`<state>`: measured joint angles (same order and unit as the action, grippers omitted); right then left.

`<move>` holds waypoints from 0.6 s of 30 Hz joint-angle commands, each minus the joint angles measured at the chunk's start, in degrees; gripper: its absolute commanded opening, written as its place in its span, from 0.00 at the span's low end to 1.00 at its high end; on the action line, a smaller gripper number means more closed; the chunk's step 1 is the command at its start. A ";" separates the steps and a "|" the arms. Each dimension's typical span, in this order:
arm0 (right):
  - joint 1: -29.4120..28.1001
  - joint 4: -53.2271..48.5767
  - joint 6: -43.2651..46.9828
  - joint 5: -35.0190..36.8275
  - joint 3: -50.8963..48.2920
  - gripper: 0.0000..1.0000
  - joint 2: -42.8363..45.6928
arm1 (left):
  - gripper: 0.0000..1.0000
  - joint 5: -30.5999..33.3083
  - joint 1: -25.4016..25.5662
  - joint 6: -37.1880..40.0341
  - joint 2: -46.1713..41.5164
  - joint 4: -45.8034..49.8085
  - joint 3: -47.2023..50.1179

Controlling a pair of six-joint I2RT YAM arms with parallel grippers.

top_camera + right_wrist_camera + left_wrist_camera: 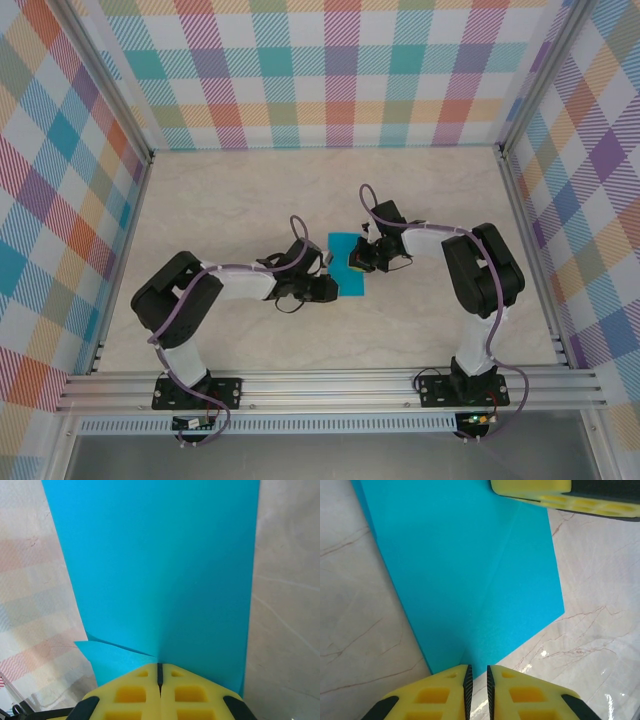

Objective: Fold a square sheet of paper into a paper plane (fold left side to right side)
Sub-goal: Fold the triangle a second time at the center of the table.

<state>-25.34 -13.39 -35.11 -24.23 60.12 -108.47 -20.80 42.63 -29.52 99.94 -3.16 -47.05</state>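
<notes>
The square sheet of paper (343,245) is teal and lies folded on the marble table between my two grippers. Seen from the left wrist, the paper (470,570) has a crease running up from its near corner. My left gripper (477,669) sits at that corner with a narrow gap between its pads, through which the table shows. From above, this left gripper (336,287) is at the paper's lower left edge. My right gripper (160,666) is shut, its tips down on the paper (160,565), where a fold line begins. A small flap (110,655) lifts to its left. From above, the right gripper (357,263) is over the sheet.
Plaid walls (330,70) enclose the table on three sides. An aluminium rail (330,385) runs along the near edge, by the arm bases. One yellow finger of the right gripper (535,490) crosses the top of the left wrist view.
</notes>
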 commanded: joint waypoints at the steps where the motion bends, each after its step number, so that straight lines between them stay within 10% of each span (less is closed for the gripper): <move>1: 0.02 -4.41 1.29 1.90 0.18 0.01 -0.87 | 0.18 -3.99 -0.54 -1.92 -3.38 0.94 1.13; 18: 0.03 -4.98 1.45 2.17 0.26 0.01 -0.84 | 0.21 -9.00 -4.39 -4.41 0.56 -2.23 -3.40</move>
<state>-25.34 -13.63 -35.09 -24.03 60.23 -108.47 -27.73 39.11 -33.26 98.35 -3.75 -49.45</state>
